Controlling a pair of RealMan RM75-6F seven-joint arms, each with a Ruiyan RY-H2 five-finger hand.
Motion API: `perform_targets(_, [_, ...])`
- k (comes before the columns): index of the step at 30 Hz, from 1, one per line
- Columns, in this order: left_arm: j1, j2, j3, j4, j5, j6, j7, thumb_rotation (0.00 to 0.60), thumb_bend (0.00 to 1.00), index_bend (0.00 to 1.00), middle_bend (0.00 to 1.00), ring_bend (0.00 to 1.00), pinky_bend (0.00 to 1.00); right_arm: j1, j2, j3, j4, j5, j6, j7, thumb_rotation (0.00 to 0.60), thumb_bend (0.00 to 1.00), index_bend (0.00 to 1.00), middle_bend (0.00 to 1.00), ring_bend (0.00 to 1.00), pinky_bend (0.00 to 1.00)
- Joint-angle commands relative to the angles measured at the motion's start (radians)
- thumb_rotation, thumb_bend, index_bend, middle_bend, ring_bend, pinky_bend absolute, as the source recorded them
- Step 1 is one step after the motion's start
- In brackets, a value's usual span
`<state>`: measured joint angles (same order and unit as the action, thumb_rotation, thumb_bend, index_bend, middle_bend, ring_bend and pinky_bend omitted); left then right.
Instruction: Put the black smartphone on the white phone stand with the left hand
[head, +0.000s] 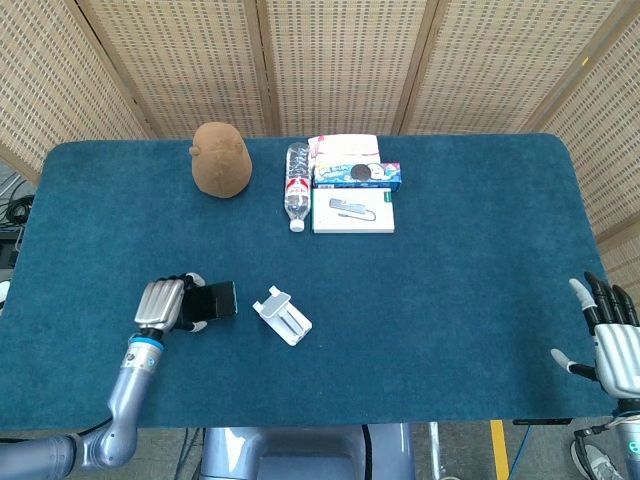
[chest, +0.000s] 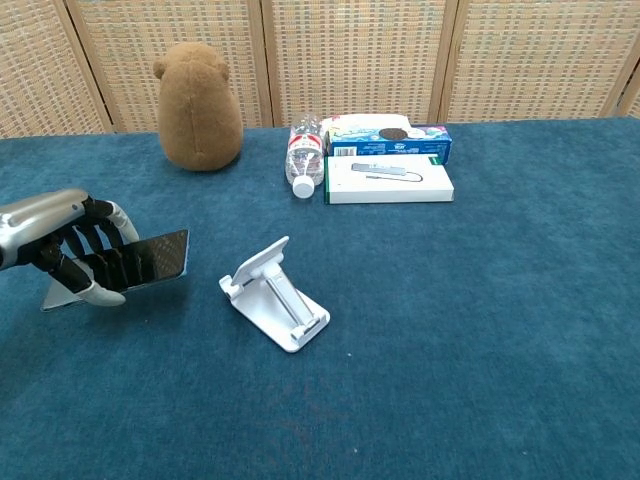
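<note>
The left hand (chest: 62, 248) grips the black smartphone (chest: 150, 258), tilted above the desk (chest: 480, 300), beside the white phone stand (chest: 274, 294). The right hand (head: 610, 335) is spread and holds nothing.

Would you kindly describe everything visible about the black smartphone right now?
The black smartphone is a thin slab with a glossy dark screen that reflects light. The left hand grips its left part, fingers across the screen, so that end is hidden. It is tilted, right end raised off the blue table. It sits left of the white phone stand, apart from it.
</note>
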<state>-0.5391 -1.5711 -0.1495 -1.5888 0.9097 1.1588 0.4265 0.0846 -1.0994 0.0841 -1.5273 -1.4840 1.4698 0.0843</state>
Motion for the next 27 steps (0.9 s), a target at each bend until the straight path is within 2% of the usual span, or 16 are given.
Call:
perform_targets(1, [0.012, 0.054, -0.013, -0.032, 0.072, -0.029, -0.103, 0.600, 0.02, 0.44, 0.40, 0.49, 0.39, 0.001, -0.003, 0.001, 0.001, 0.003, -0.003, -0.007, 0.600, 0.00, 0.00, 0.00, 0.00, 0.00])
perform_targets(7, [-0.005, 0.141, -0.003, 0.002, 0.305, -0.158, -0.426, 0.600, 0.00, 0.44, 0.40, 0.48, 0.39, 0.007, -0.015, 0.003, 0.003, 0.018, -0.017, -0.041, 0.600, 0.00, 0.00, 0.00, 0.00, 0.00])
perform_targets(15, [-0.075, 0.139, 0.035, 0.168, 0.599, -0.211, -0.856, 0.600, 0.00, 0.44, 0.40, 0.48, 0.39, 0.025, -0.044, 0.010, 0.016, 0.055, -0.056, -0.117, 0.600, 0.00, 0.00, 0.00, 0.00, 0.00])
perform_targets(21, [-0.164, 0.092, 0.099, 0.357, 0.810, -0.160, -1.217, 0.600, 0.01, 0.44, 0.40, 0.49, 0.39, 0.037, -0.061, 0.029, 0.027, 0.103, -0.077, -0.157, 0.600, 0.00, 0.00, 0.00, 0.00, 0.00])
perform_targets(27, [-0.250, 0.022, 0.164, 0.553, 0.938, -0.086, -1.505, 0.600, 0.05, 0.44, 0.40, 0.48, 0.39, 0.047, -0.078, 0.040, 0.046, 0.144, -0.103, -0.197, 0.600, 0.00, 0.00, 0.00, 0.00, 0.00])
